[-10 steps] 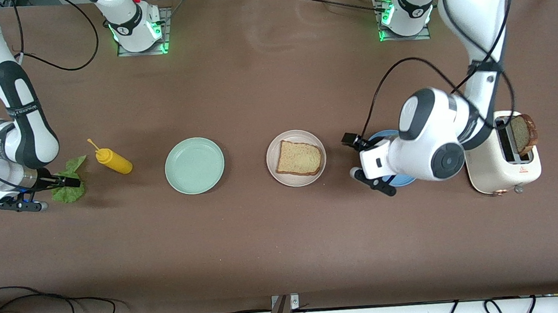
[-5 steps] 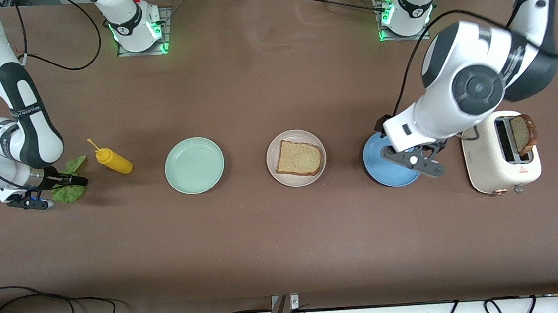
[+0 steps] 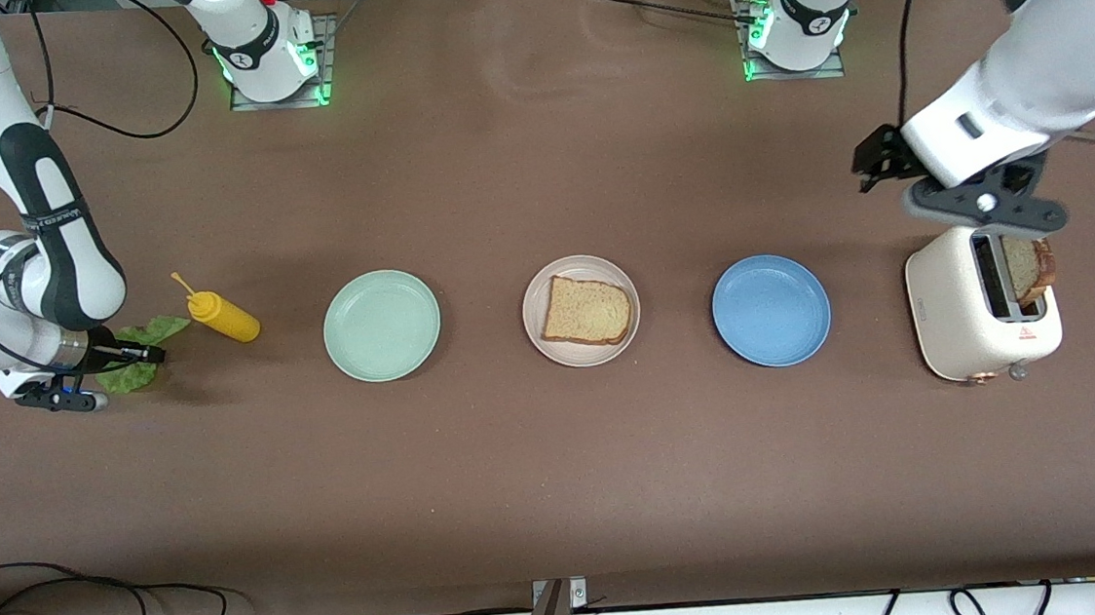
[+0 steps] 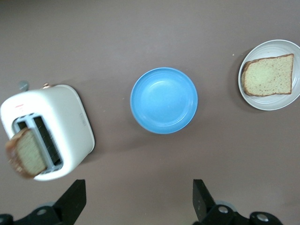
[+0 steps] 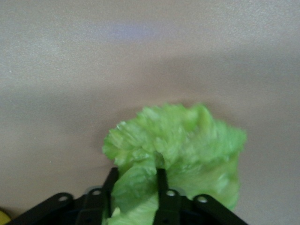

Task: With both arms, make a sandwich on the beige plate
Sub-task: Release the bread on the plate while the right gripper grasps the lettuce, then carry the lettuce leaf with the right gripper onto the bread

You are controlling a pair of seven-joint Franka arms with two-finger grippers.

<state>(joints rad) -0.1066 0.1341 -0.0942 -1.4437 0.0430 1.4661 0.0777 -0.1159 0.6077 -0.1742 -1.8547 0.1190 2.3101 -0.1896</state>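
We see the left gripper (image 3: 979,200) risen and swung from over the blue plate (image 3: 770,309) to hang over the toaster (image 3: 983,317), its fingers (image 4: 75,199) spread wide and empty. That leaves the blue plate fully uncovered. A browned slice (image 3: 1031,267) stands in the toaster's slot at the left arm's end of the table.

At the right arm's end, the right gripper (image 3: 146,356) has narrowed its fingers (image 5: 161,180) onto the lettuce leaf (image 3: 136,355), which now lies bunched, just beside the yellow squeeze bottle (image 3: 221,317).

The beige plate (image 3: 537,294) sits mid-table between the mint-green plate (image 3: 381,324) and the blue plate, carrying one bread slice (image 3: 589,310).

We note bare brown tabletop (image 3: 560,463) between the row of plates and the edge nearest the front camera, and more up to the arm bases.
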